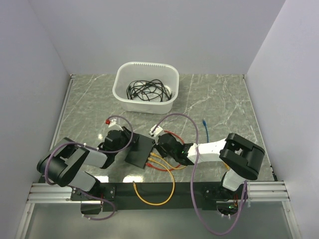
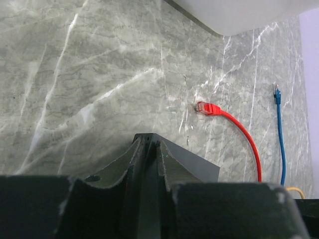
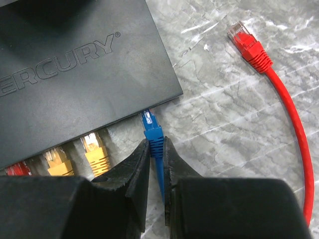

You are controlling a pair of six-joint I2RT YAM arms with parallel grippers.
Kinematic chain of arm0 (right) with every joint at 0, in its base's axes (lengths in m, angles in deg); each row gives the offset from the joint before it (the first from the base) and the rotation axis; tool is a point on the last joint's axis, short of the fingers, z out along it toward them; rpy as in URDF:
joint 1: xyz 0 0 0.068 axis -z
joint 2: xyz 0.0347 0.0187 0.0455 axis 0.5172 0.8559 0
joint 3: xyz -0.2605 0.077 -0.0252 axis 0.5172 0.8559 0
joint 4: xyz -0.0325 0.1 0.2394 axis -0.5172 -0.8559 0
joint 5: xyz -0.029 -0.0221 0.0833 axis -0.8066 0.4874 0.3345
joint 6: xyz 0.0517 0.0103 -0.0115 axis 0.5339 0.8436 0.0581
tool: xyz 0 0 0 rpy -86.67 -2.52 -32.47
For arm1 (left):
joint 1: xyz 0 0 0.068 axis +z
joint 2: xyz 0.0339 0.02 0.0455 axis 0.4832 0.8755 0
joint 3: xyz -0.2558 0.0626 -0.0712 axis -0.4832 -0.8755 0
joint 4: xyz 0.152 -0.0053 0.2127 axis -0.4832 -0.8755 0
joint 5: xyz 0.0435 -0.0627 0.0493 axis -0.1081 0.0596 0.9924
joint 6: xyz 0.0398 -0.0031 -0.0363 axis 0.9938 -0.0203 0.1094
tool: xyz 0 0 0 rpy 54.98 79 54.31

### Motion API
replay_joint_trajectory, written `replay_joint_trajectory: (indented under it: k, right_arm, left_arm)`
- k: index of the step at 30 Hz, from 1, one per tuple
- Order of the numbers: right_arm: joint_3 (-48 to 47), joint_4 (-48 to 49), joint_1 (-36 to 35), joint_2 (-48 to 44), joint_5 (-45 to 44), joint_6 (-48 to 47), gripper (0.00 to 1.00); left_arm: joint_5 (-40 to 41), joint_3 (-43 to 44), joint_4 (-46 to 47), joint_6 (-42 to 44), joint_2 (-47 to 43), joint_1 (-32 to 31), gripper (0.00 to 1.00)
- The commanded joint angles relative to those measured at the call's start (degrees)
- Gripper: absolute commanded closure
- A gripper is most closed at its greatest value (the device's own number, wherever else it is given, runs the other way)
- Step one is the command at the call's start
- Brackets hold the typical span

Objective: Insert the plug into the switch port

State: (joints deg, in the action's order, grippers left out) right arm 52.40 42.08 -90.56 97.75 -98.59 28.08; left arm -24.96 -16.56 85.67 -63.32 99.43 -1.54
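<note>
The switch is a flat matte-black box lying on the marble table; it also shows in the right wrist view. My left gripper is shut on its left edge, and in the left wrist view the fingers pinch a corner of the switch. My right gripper is shut on a blue plug whose tip is at the switch's port edge, to the right of two yellow plugs and a red plug that sit in ports. In the top view the right gripper is at the switch's right side.
A white tub holding black cables stands at the back centre. A loose red cable's plug lies right of the switch. A blue cable end lies further right. Yellow cable loops over the front rail. Purple arm cables arch above.
</note>
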Motion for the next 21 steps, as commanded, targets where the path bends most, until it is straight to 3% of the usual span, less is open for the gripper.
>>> replay_joint_trajectory:
  k: [1,21]
  right_arm:
    - [-5.35,18.39,1.23,0.98,-0.19,-0.44,1.00]
    - [-13.16,19.00,1.94,3.53,6.22,0.44,1.00]
  left_arm:
    - [-13.40,-3.24,-9.25,-1.75,2.16,-2.70,0.80]
    - [-16.21,-6.15,3.15,-5.27,9.37,-4.37,0.82]
